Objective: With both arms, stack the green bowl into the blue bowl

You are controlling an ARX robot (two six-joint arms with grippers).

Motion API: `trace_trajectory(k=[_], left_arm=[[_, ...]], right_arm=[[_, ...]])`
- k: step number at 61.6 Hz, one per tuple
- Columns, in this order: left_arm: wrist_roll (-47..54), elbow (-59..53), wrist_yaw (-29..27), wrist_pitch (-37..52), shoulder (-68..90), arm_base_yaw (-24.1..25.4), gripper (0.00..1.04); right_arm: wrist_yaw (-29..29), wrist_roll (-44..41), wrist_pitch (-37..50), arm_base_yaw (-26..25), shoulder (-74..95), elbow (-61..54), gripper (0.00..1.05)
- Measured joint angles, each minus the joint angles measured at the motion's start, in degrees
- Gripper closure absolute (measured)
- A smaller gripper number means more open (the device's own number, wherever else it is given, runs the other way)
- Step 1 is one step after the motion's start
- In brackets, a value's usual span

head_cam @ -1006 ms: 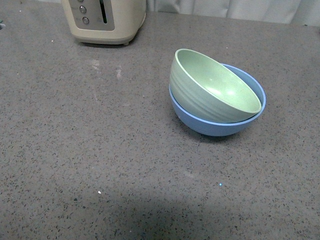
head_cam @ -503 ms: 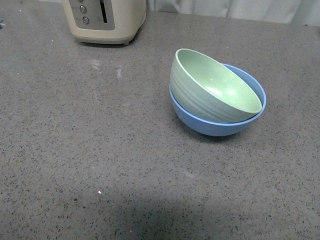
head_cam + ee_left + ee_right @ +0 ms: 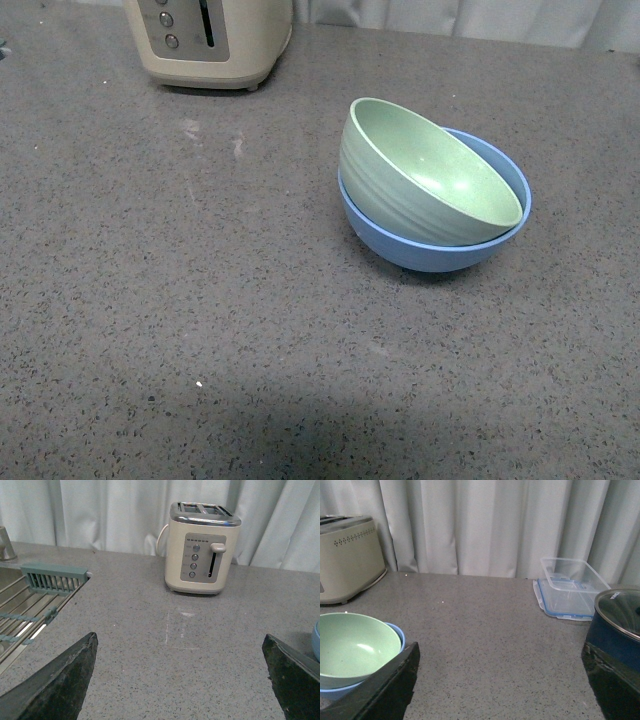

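Two bowls sit nested on the speckled grey countertop (image 3: 200, 300), right of centre in the front view. Green bowl (image 3: 425, 175): pale mint, matte, faint ridges on its outer wall, resting tilted inside the blue bowl (image 3: 440, 250), its left rim raised. Blue bowl: light sky-blue, smooth-walled, slightly wider. Neither arm appears in the front view. Left gripper (image 3: 180, 680): fingers (image 3: 60, 680) spread wide, holding nothing, over bare counter facing a cream toaster (image 3: 200, 550), a sink rack (image 3: 35, 600) beside. Right gripper (image 3: 500, 680): likewise spread and empty, the bowls near one finger. White curtains (image 3: 485, 525) back the counter; a clear container (image 3: 567, 587) and lidded dark-blue pot (image 3: 615, 625) stand beyond
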Motion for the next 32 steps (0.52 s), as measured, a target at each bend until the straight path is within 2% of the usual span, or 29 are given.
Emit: trace_trajectory(k=[32], left_arm=[[0.0,0.0,0.0,0.0,0.0,0.0,0.06]], right_arm=[[0.0,0.0,0.0,0.0,0.0,0.0,0.09]])
